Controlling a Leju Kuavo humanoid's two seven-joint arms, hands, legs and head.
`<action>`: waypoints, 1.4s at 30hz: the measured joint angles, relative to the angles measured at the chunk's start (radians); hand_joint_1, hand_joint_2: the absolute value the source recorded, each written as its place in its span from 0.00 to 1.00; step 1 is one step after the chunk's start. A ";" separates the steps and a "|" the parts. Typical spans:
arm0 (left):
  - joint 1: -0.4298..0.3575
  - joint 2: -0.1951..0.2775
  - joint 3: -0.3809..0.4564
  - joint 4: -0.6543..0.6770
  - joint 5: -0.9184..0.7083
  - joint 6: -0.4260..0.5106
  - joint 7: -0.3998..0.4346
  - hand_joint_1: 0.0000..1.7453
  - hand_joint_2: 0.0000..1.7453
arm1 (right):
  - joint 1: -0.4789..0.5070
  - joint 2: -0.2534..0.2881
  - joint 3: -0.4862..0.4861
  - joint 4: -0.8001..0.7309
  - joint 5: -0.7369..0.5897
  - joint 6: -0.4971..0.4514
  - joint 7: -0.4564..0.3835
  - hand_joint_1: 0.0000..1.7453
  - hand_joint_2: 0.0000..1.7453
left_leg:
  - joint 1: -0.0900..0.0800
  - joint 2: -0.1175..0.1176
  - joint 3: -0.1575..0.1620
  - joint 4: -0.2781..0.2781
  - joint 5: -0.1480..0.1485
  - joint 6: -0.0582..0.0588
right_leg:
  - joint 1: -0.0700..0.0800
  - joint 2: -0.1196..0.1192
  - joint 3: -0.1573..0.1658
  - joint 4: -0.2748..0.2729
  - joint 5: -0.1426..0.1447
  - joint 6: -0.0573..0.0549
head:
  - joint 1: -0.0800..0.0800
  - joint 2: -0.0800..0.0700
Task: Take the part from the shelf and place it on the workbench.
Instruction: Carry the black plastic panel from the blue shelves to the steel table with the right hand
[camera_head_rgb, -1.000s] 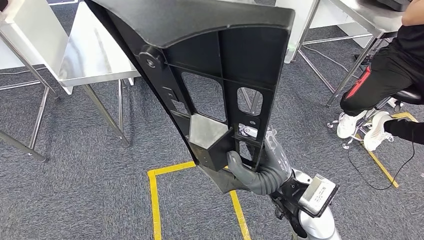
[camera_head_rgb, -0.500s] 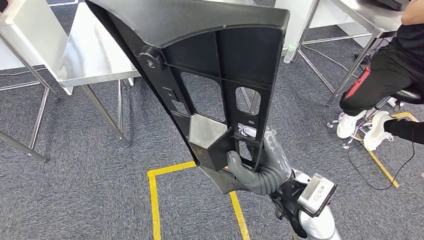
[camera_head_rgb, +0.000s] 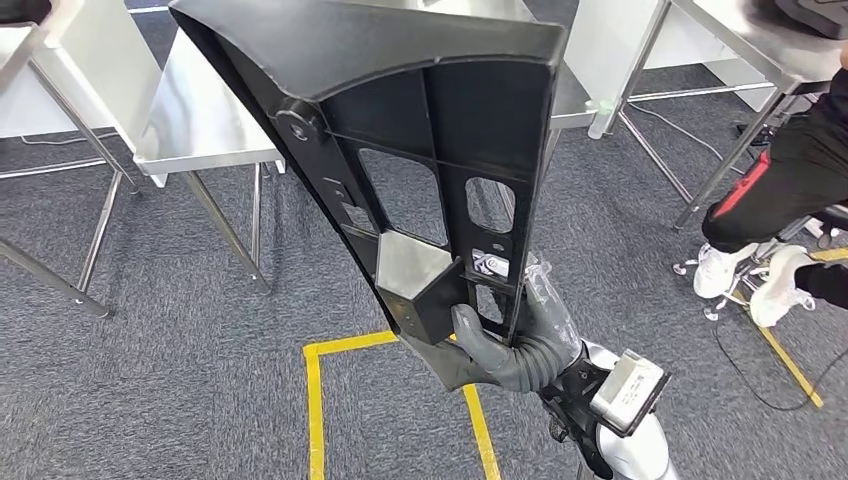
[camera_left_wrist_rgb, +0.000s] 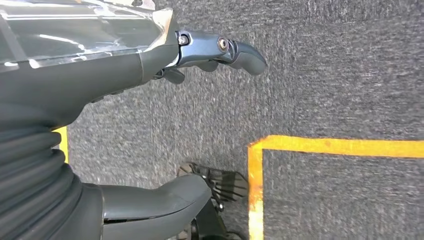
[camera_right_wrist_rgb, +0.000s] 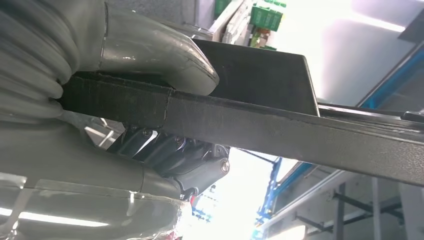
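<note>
The part (camera_head_rgb: 400, 120) is a long black plastic panel with ribs and cut-outs. It stands nearly upright in the head view, wide end up. My right hand (camera_head_rgb: 520, 345) grips its narrow lower end, thumb across the front rib. In the right wrist view the thumb (camera_right_wrist_rgb: 155, 55) presses on the part's edge (camera_right_wrist_rgb: 280, 130) and the fingers (camera_right_wrist_rgb: 170, 150) curl under it. My left hand (camera_left_wrist_rgb: 75, 100) hangs over the grey carpet holding nothing, its fingers (camera_left_wrist_rgb: 235, 50) and thumb (camera_left_wrist_rgb: 160, 197) apart. A steel workbench (camera_head_rgb: 205, 120) stands ahead, partly hidden behind the part.
Another steel table (camera_head_rgb: 740, 40) stands at the right, with a seated person (camera_head_rgb: 780, 170) beside it. A table frame (camera_head_rgb: 60, 60) is at the far left. Yellow tape (camera_head_rgb: 315, 400) marks a square on the carpet in front of me.
The whole view has shifted to the right, so the camera has moved. The part stays held the same way in my right hand.
</note>
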 joint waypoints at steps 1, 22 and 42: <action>0.000 0.001 0.001 0.000 0.000 0.000 0.001 0.00 1.00 | 0.000 0.001 0.000 0.000 0.000 0.000 0.000 1.00 1.00 | -0.001 -0.002 0.001 0.002 -0.005 -0.007 | 0.001 0.001 0.010 -0.017 0.002 -0.008 | 0.000 0.000; 0.005 -0.005 0.019 -0.001 -0.010 0.008 0.011 0.00 1.00 | -0.017 0.015 0.001 0.000 0.001 0.010 0.002 1.00 1.00 | -0.014 0.028 -0.035 0.002 0.040 0.031 | 0.023 -0.003 0.070 0.080 -0.099 -0.041 | -0.003 0.000; 0.007 -0.013 0.028 -0.003 -0.011 0.009 0.011 0.00 1.00 | -0.019 0.016 0.002 0.008 0.001 0.012 0.003 1.00 1.00 | -0.007 0.029 -0.183 0.289 -0.103 -0.026 | 0.008 -0.001 0.023 -0.015 -0.004 -0.079 | -0.003 0.000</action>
